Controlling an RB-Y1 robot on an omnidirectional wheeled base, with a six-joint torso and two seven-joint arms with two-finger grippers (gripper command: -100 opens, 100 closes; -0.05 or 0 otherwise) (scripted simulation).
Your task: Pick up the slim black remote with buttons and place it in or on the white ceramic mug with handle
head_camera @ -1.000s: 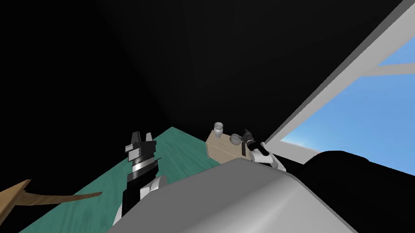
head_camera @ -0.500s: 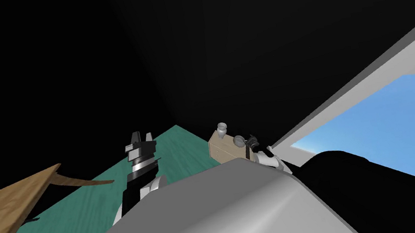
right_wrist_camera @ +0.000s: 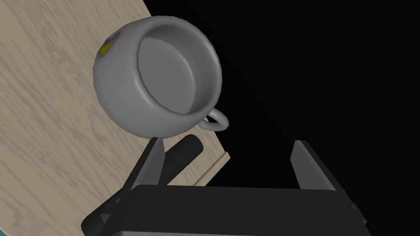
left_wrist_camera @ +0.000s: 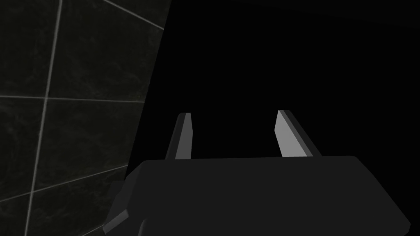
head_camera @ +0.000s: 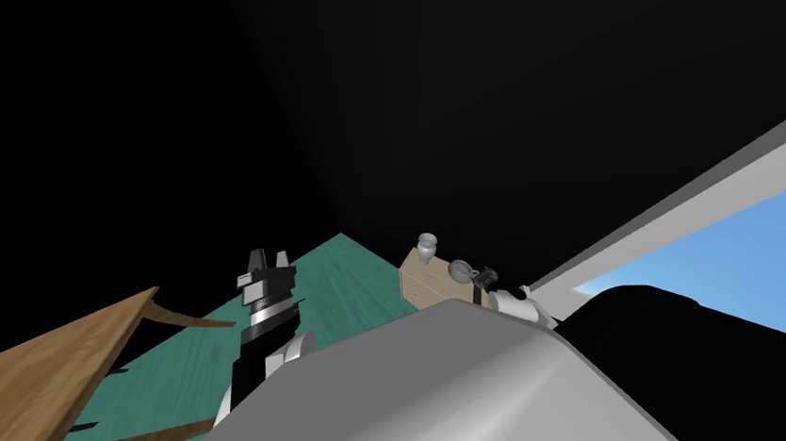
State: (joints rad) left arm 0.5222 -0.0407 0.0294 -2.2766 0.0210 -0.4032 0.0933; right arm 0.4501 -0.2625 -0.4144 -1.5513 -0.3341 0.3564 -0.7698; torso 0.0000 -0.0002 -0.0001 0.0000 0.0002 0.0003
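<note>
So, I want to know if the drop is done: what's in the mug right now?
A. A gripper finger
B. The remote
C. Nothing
C: the mug shows a bare grey inside, while the remote is outside it, below its rim and next to one finger of the open right gripper.

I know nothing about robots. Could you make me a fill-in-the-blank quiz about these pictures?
The grey mug stands on a light ___ table.
Inside, the mug is ___.
The right jaws stand ___.
The slim remote beside them is ___ in colour.
Missing: wooden, empty, open, black.
</note>
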